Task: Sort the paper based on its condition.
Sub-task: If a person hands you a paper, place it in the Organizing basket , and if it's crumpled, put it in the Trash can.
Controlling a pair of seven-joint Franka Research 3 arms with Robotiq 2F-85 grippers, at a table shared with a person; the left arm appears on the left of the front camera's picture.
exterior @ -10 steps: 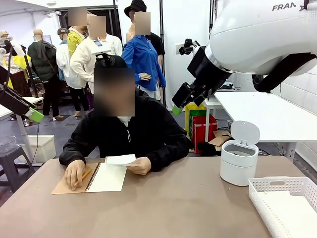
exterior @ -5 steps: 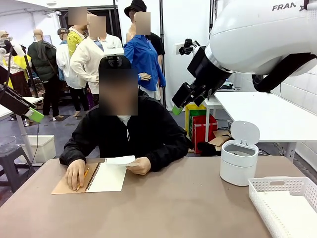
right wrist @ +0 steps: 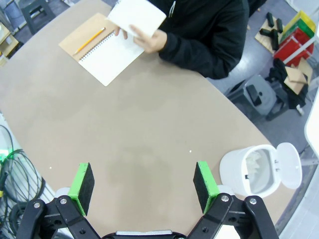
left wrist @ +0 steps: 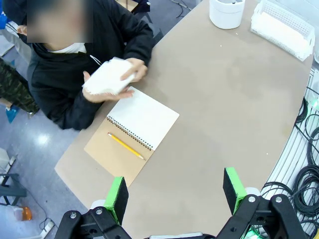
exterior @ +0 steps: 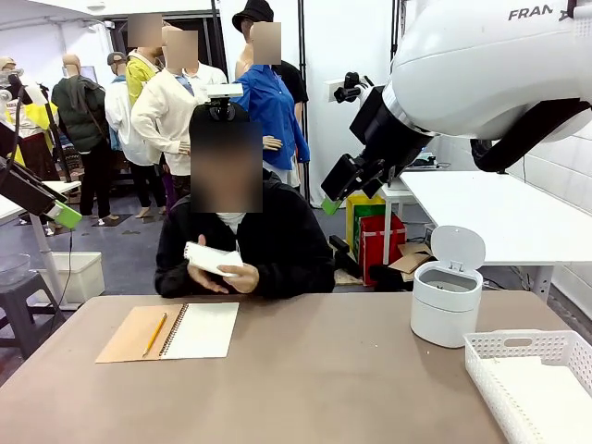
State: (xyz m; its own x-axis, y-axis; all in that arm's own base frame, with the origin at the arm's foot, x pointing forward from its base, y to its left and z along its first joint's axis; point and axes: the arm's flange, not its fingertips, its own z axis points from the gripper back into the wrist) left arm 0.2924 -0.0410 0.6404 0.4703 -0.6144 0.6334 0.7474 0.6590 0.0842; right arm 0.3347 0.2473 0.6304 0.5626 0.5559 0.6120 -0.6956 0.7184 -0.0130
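The person at the far side holds a white sheet of paper in both hands, raised above the table; it is also seen in the wrist views. My left gripper hangs high over the near-left of the table, open and empty; its green pad shows at the front view's left edge. My right gripper is also high above the table, open with nothing between its fingers, and appears raised at upper right.
An open spiral notebook with a pencil on its brown cover lies before the person. A white bin with its lid up stands at the right. A white lattice basket sits at the near right corner.
The person has lifted the sheet off the notebook, taken both hands off the table and sat back. Neither arm has moved.
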